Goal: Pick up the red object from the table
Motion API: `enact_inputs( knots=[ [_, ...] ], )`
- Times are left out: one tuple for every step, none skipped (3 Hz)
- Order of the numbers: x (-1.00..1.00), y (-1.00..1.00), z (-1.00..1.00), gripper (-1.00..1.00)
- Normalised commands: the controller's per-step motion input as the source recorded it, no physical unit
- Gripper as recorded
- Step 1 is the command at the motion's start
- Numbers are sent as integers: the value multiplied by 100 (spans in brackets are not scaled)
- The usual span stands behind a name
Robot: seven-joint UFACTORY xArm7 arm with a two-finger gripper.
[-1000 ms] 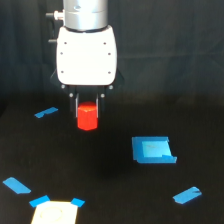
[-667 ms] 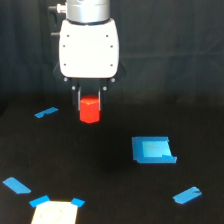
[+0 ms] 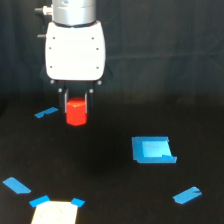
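Note:
The red object is a small red-orange stubby cylinder held between my gripper's two dark fingers, under the white arm body. It hangs clear above the black table, upright. The gripper is shut on it. The top of the cylinder sits between the fingers; its lower half shows below them.
A flat blue square piece lies at the exterior view's right of centre. Blue tape strips lie on the table at left, lower left and lower right. A pale yellowish patch with blue tape corners sits at the bottom edge.
The gripper has moved to the exterior view's left with the red object in it; the cylinder now hangs about as high above the table as a second ago.

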Motion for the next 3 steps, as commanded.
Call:
enact_inputs(
  knots=[
    [-60,-28,90,-71],
    [15,43,100,-100],
    [48,67,30,-97]
  ],
)
